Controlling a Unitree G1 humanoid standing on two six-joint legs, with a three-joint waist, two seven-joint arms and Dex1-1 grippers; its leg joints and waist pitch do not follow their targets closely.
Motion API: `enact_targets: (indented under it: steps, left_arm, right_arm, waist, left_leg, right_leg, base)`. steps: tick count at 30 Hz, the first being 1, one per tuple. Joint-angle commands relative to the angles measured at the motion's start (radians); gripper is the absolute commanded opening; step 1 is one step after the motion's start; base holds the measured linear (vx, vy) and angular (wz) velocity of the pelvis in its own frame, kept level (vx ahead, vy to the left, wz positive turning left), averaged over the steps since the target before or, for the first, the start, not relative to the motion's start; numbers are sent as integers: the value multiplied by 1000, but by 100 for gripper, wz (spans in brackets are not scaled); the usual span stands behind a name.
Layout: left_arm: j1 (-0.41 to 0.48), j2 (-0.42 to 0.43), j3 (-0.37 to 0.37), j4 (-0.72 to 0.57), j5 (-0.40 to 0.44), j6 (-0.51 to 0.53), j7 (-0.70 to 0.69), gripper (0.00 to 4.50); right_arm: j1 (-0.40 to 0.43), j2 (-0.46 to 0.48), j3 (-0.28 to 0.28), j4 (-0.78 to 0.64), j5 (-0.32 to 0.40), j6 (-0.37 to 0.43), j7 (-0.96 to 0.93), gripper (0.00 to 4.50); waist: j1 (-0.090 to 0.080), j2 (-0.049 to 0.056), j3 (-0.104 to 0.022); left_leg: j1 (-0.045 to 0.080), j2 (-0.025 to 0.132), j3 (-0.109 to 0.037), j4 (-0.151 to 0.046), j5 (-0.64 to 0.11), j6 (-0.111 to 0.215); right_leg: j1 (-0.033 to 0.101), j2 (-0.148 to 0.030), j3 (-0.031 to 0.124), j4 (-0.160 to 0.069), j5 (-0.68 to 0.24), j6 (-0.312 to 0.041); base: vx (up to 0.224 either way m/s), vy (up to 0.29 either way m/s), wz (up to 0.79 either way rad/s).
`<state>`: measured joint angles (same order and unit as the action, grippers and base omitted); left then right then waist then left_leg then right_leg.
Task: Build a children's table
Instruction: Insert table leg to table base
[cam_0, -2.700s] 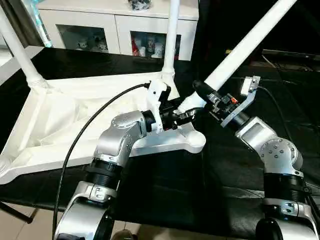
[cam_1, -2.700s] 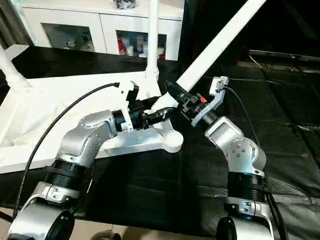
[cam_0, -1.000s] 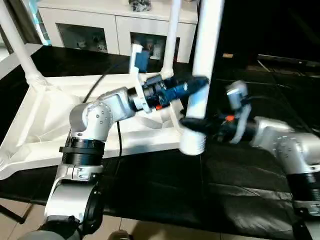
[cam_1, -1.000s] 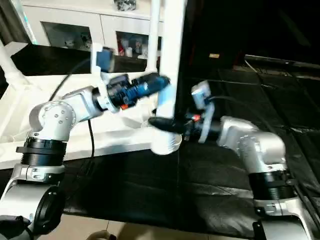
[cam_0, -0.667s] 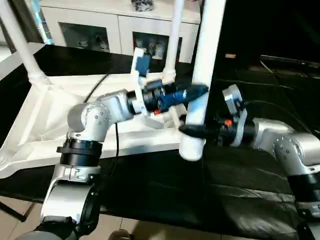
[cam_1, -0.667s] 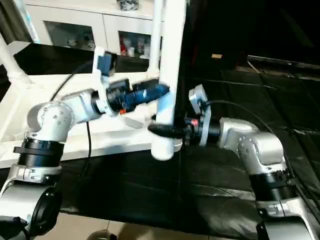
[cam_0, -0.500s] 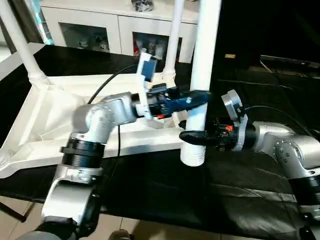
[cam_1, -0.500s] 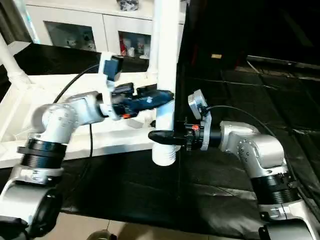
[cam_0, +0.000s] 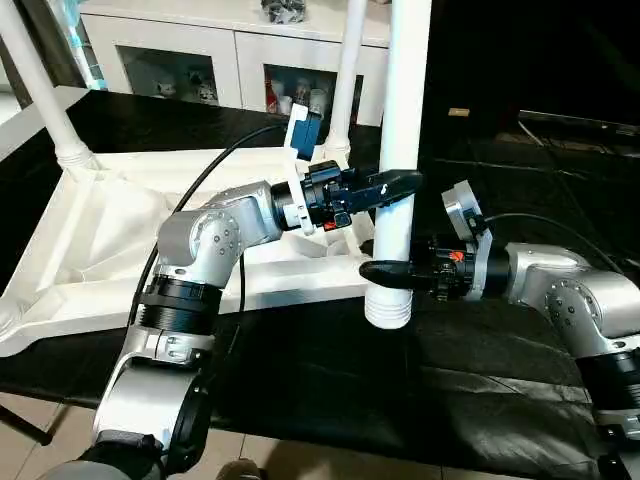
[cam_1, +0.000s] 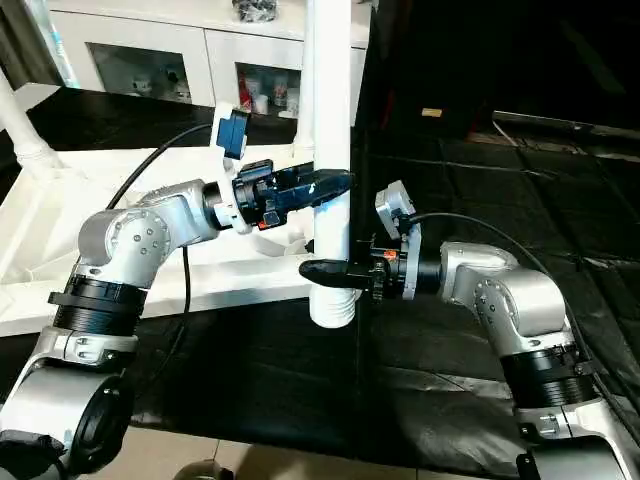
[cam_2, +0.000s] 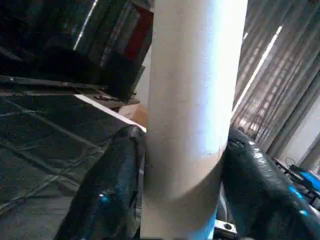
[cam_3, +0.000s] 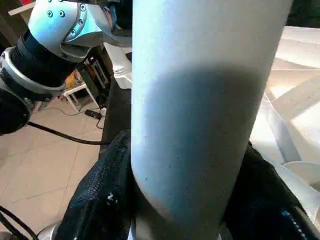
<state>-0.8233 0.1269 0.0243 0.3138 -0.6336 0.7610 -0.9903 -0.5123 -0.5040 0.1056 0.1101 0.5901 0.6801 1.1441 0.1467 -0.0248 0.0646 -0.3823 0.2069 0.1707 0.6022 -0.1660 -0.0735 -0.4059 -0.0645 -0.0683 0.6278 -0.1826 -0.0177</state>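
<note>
Swung from a steep lean to near-vertical since the earliest frame, the leg (cam_0: 404, 150) now hangs with its ribbed lower end clear of the tabletop (cam_0: 110, 240), just in front of the near right corner. The left gripper (cam_0: 392, 183), wide apart a second ago, has closed in around the tube above the right gripper (cam_0: 385, 270); left wrist view shows a black finger (cam_2: 107, 185) on each side of the tube, touching or nearly so. Right gripper is clamped on the leg low down, just above the ribbed end.

Procedure, step in hand (insert 4th leg):
- Confirm left grip is firm before moving; two grips, upper and lower, give control of tilt.
- Keep tube upright w/ ribbed end down.
- Shift leg back over the open corner socket. Socket itself is hidden behind leg and arms, so approx. position only.
- Lower straight, then press or twist to seat.

Surroundings: tabletop lies underside up on a black-covered bench (cam_0: 480, 400). Two fitted legs stand at the far corners (cam_0: 40, 95) (cam_0: 345, 60); a third socket at the near left corner sits at the frame edge. White cabinet (cam_0: 200, 60) w/ glass doors behind. Left arm's black cable (cam_0: 215, 185) loops over the tabletop (possible snag). Left forearm crosses the corner area and may block the descent path.
</note>
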Motion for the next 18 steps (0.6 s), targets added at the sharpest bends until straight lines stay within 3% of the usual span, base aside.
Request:
enact_targets:
  steps: [1,5,8,13,16,18]
  left_arm:
    - [-17,-7,5,10,3,-5,22,227]
    - [-21,-14,22,15,3,-10,52,193]
    - [-32,-21,53,29,11,-37,106,186]
    - [-54,-24,102,43,34,-101,202,184]
    - [-61,-12,99,41,64,-132,231,183]
    - [-68,0,86,41,105,-164,262,183]
  right_arm:
    - [-21,-4,-5,10,-12,-24,3,193]
    - [-25,1,-7,17,-26,-26,-4,193]
    - [-51,31,-46,59,-12,-4,-62,265]
    - [-89,81,-102,133,-17,-64,-148,304]
    - [-85,91,-98,135,-52,-117,-177,314]
    - [-87,120,-129,130,-54,-158,-230,352]
  waist:
    - [1,-8,-80]
    - [2,-7,-82]
    - [0,-6,-82]
    - [-1,-6,-83]
    - [-1,-4,-84]
    - [-2,-4,-84]
  left_leg:
    - [14,19,-1,-59,-142,18]
    - [14,19,-2,-58,-130,21]
    - [12,18,-2,-57,-126,23]
    - [14,18,-2,-58,-132,9]
    - [15,19,-2,-58,-114,13]
    - [14,20,-3,-59,-113,10]
  right_leg:
    - [63,-73,42,-77,-175,-196]
    - [63,-72,42,-75,-167,-191]
    - [63,-72,41,-74,-149,-203]
    - [63,-73,41,-75,-164,-188]
    - [62,-71,42,-71,-126,-191]
    - [61,-72,42,-69,-116,-188]
  base:
    - [0,0,0]
    - [0,0,0]
    - [0,0,0]
    - [0,0,0]
    - [0,0,0]
    - [0,0,0]
